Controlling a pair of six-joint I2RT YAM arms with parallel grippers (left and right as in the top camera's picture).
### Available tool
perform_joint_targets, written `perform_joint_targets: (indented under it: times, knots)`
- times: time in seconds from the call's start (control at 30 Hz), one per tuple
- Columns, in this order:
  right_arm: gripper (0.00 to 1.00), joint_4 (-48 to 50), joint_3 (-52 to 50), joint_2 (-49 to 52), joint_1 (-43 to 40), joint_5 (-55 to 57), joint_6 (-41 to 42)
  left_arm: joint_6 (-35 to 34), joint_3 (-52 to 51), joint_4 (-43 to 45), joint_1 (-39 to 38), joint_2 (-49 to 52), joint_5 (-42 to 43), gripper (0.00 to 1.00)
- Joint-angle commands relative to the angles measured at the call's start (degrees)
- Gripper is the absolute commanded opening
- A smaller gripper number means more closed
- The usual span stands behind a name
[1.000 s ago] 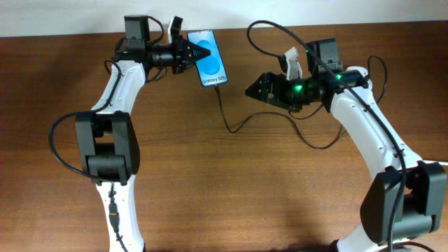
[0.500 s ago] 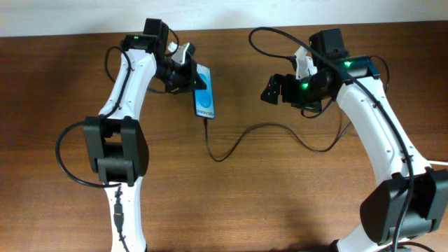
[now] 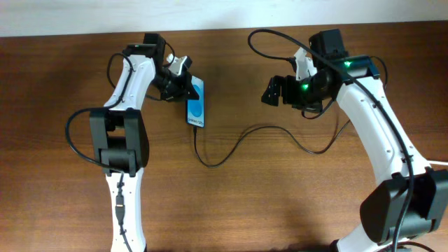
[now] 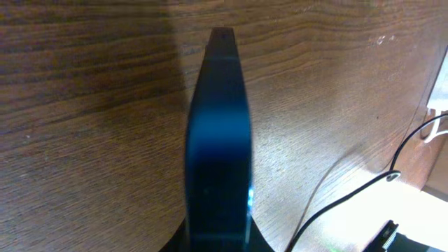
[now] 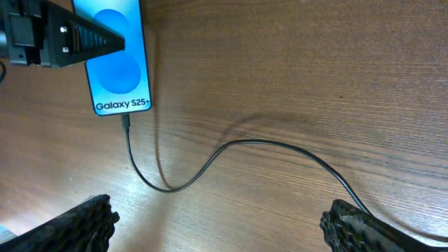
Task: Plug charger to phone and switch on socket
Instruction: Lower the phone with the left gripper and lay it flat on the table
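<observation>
My left gripper (image 3: 186,89) is shut on the phone (image 3: 197,108), gripping it near the middle and holding it tilted on its long edge. The blue "Galaxy S25+" screen shows in the right wrist view (image 5: 115,63). In the left wrist view the phone (image 4: 218,140) is a dark slab seen edge-on. The charger, a thin black cable (image 3: 231,143), is plugged into the phone's lower end (image 5: 126,123) and trails in loops across the table to the right. My right gripper (image 3: 276,89) is open and empty above the table, to the right of the phone. The socket is out of view.
Brown wooden table (image 3: 280,203). A pale wall runs along its far edge (image 3: 224,10). The robots' own black cables loop by the right arm (image 3: 262,35). Something white and bright shows at the right edge of the left wrist view (image 4: 437,105).
My left gripper has carried the phone from the far edge toward the front left and turned it more on edge; the cable followed. The right gripper shifted slightly, then stayed.
</observation>
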Motion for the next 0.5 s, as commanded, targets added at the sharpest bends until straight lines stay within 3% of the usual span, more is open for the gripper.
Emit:
perform_joint_targets:
  times: [0.0,0.13,0.4,0.47]
  knots:
    - [0.99,0.0,1.25,0.04,-0.37,0.7,-0.79,-6.03,0.92,0.39,-0.13,-0.02,0.15,0.0]
    - [0.98,-0.07,1.25,0.04,-0.37,0.7,-0.81,-10.73,0.92,1.75,-0.13,0.5,-2.23,0.02]
    - [0.99,-0.02,1.25,0.04,-0.37,0.7,-0.81,-10.71,0.92,1.31,-0.13,0.5,-4.76,0.25]
    - [0.99,-0.02,1.25,0.04,-0.37,0.72,-0.81,-10.71,0.92,1.29,-0.13,0.5,-4.76,0.36]
